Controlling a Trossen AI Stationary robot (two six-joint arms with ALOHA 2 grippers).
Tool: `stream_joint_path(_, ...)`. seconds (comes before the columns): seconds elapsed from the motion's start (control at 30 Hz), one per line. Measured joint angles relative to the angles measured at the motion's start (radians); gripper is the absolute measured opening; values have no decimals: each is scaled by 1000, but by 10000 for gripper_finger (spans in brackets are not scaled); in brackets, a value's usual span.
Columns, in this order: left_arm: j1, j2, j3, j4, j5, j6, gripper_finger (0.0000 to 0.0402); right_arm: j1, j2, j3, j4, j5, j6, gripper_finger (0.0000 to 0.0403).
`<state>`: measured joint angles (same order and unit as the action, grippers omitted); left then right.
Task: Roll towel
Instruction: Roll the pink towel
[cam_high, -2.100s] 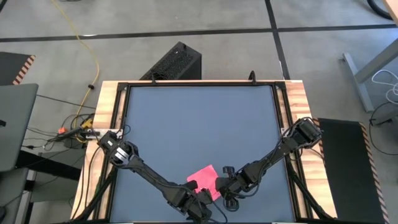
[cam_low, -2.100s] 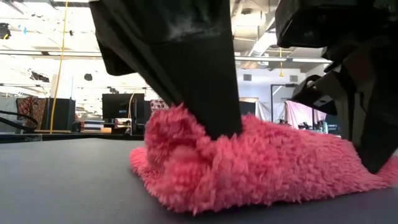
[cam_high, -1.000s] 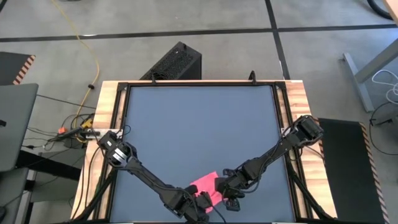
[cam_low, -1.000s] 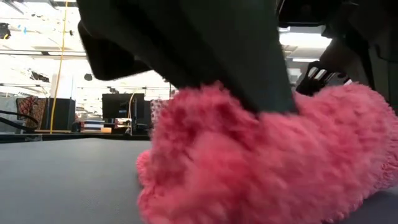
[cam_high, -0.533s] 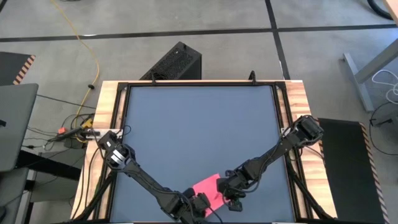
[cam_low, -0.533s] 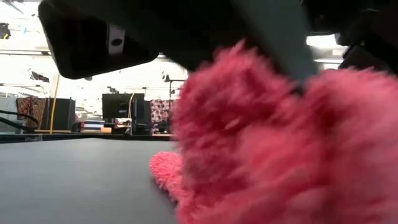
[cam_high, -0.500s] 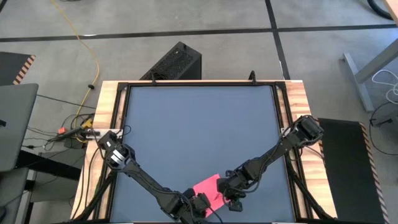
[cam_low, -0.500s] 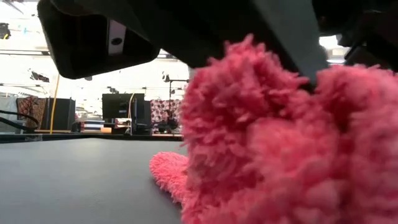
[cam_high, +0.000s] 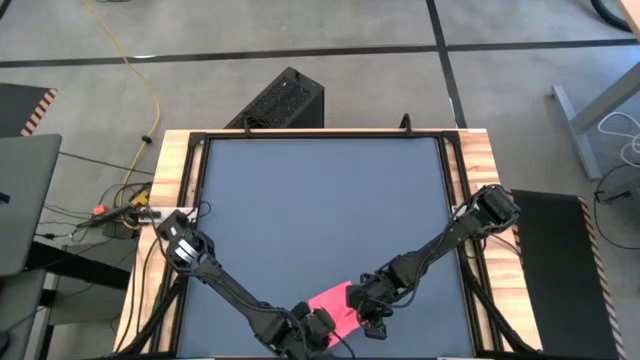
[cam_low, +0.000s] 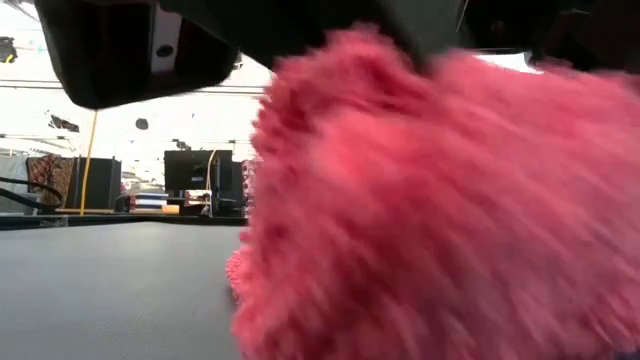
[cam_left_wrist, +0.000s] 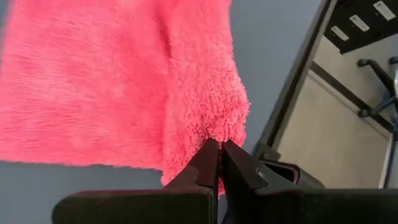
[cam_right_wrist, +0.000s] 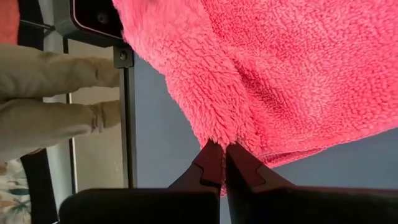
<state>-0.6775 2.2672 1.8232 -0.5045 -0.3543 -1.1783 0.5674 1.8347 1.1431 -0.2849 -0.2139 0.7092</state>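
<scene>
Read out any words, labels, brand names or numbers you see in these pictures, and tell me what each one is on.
No readable text anywhere.
The towel is plain and unmarked.
White labels on the black frame beyond the table edge: too small to read.

The towel (cam_high: 332, 301) lies at the near edge of the table (cam_high: 320, 200). The left end effector (cam_high: 318, 325) is on the towel's left, the right end effector (cam_high: 366, 308) on its right.

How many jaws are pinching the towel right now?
2. The left gripper is shut on one corner of the towel, and the right gripper is shut on another; both are at the mat's near edge.
</scene>
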Motion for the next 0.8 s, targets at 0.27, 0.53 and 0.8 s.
stream_joint_path(0.27,14,-206,-347,342,-31,-30,0,-6,0,0,2,10,-13,24)
stream_joint_path(0.53,-7,-253,-599,730,26,-166,0,-38,0,0,7,3,3,24)
stream_joint_path(0.8,-16,-253,-592,689,43,-151,0,-89,1,0,36,-73,-1,24)
